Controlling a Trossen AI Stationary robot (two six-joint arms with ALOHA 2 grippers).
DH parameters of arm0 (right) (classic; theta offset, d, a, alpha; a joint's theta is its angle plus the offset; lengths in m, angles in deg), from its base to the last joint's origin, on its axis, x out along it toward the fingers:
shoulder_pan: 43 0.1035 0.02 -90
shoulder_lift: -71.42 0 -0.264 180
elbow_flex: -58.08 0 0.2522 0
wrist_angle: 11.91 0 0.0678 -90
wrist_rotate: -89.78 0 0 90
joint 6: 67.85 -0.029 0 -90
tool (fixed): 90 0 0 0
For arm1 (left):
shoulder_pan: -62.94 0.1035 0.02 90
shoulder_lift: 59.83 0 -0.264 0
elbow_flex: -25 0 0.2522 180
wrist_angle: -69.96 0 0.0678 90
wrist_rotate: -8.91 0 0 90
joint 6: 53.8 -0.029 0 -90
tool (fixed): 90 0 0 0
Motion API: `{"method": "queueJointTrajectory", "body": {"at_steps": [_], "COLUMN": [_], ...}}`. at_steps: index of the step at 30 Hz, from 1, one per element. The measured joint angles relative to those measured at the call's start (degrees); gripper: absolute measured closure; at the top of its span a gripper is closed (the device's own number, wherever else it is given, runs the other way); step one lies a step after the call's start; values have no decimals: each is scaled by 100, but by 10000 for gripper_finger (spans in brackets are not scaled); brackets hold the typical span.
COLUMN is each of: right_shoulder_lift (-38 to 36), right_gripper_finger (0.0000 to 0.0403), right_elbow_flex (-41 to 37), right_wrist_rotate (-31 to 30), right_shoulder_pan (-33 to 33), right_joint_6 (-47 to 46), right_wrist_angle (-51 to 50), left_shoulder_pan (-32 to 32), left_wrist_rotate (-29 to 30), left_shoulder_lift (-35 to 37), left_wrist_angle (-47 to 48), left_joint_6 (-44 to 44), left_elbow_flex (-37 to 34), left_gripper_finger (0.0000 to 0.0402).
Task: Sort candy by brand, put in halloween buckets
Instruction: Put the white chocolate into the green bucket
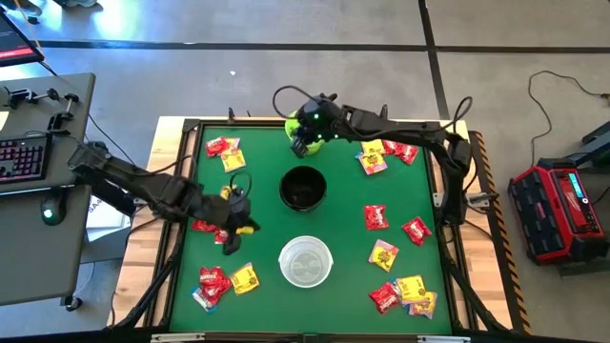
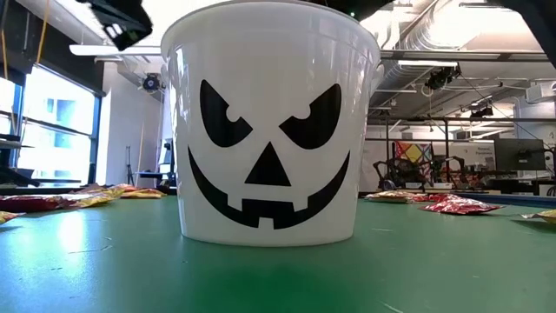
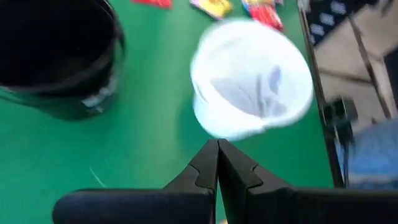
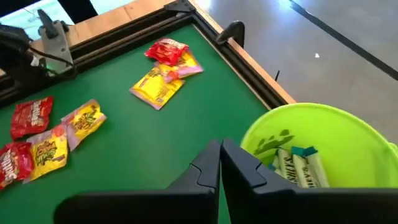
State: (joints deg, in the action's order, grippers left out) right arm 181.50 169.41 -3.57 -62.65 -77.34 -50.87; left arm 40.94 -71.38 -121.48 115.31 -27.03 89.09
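Observation:
Three halloween buckets stand in a row down the table's middle: lime green [image 1: 307, 131] farthest, black [image 1: 303, 188], and white [image 1: 305, 261] nearest, whose black grinning face [image 2: 265, 139] fills the low view. Pale blue-white candy [image 4: 301, 167] lies inside the green bucket [image 4: 323, 155]. My right gripper [image 4: 221, 148] hovers shut just above that bucket's rim, holding nothing. My left gripper [image 3: 217, 146] is shut, left of the black bucket [image 3: 59, 59], and points toward the white one [image 3: 252, 78]. A yellow packet [image 1: 246, 229] shows right at its fingertips in the high view. My left gripper's shut fingers [image 3: 205, 168] show nothing between them in the wrist view. They do not touch the yellow packet [image 1: 246, 229] seen beside them from above; it lies on the table under them.
Red and yellow candy lies scattered on the green table: far left [image 1: 226, 151], far right [image 1: 381, 154], mid right [image 1: 376, 217], near right [image 1: 405, 291] and near left [image 1: 224, 281]. More red packets [image 1: 205, 226] lie under the left arm. A raised wooden rim [image 4: 249, 68] borders the table.

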Motion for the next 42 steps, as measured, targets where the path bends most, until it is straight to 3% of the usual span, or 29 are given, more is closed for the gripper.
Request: {"method": "queueJointTrajectory", "body": {"at_steps": [9, 18, 24, 32, 42], "right_shoulder_lift": [-505, -2204, -3315, -4064, -4089], "right_gripper_finger": [403, 403, 403, 403, 403], "right_elbow_flex": [-1128, -3087, -3863, -4252, -4257], "right_wrist_rotate": [-427, -1568, -2483, -3287, -3307], "right_shoulder_pan": [797, 1857, 2607, 3141, 3166], "right_joint_6": [-670, -1759, -2676, -3371, -3352], "right_wrist_angle": [564, 896, 487, 102, -94], "left_shoulder_pan": [-1241, -2781, -3617, -3963, -3963], "left_wrist_rotate": [-447, -637, -653, -620, -818], "left_shoulder_lift": [-1, -98, -585, -1425, -2174], "left_wrist_angle": [483, 578, 545, 389, 511], "left_joint_6": [511, 1441, 1619, 1448, 1452], "left_elbow_flex": [0, 0, 0, 0, 0], "left_gripper_finger": [401, 401, 400, 347, 259]}}
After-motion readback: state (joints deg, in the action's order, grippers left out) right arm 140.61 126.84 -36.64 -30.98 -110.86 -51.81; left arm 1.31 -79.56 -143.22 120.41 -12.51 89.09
